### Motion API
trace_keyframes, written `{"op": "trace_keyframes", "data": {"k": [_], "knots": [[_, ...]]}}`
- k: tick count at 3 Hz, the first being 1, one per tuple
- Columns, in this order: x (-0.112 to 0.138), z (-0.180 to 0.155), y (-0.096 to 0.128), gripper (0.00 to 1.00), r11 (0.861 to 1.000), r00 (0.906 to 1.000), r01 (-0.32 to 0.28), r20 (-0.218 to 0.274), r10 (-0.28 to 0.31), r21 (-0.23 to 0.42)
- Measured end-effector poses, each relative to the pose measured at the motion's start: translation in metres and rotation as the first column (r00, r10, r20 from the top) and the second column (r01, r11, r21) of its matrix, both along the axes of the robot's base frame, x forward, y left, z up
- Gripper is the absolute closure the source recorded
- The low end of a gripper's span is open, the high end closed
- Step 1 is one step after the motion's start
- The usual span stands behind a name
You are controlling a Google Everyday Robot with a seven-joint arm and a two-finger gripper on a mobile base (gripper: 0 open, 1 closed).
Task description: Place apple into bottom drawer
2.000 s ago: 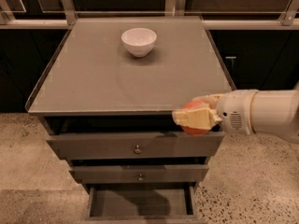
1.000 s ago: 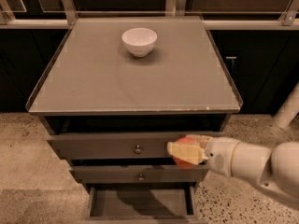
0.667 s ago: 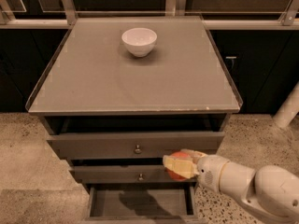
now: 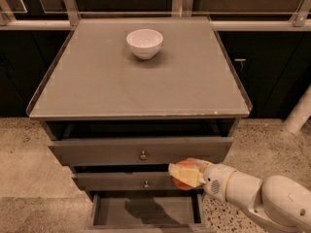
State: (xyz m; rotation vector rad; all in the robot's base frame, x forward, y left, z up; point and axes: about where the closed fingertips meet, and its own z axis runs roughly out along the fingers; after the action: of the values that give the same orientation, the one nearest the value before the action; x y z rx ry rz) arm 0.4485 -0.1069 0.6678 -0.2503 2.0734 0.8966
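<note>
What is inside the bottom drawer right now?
Only bare floor and a dark shadow show inside the bottom drawer. The gripper, fingers shut on the apple, hangs above its right side. The drawer's back end is hidden under the middle drawer.

End effector [image 4: 186,175] with apple [image 4: 181,183] lower than before: from tabletop [image 4: 121,81] edge to middle drawer [image 4: 107,181] front

I saw the gripper [image 4: 187,174] clamped on the apple [image 4: 178,183] at lower centre-right, above the open bottom drawer [image 4: 146,211] (white bowl [image 4: 144,42] sat upper centre).
</note>
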Motion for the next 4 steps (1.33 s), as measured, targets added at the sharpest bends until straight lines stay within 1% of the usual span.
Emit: {"op": "trace_keyframes", "data": {"k": [1, 2, 3, 4], "knots": [[0.003, -0.023, -0.008, 1.0, 0.999, 0.999, 0.039, -0.022, -0.04, -0.029], [0.009, -0.093, -0.031, 1.0, 0.984, 0.9849, 0.133, -0.096, -0.144, -0.116], [0.013, -0.158, -0.052, 1.0, 0.959, 0.9567, 0.212, -0.161, -0.242, -0.187], [0.017, -0.159, -0.057, 1.0, 0.952, 0.9527, 0.231, -0.152, -0.263, -0.201]]}}
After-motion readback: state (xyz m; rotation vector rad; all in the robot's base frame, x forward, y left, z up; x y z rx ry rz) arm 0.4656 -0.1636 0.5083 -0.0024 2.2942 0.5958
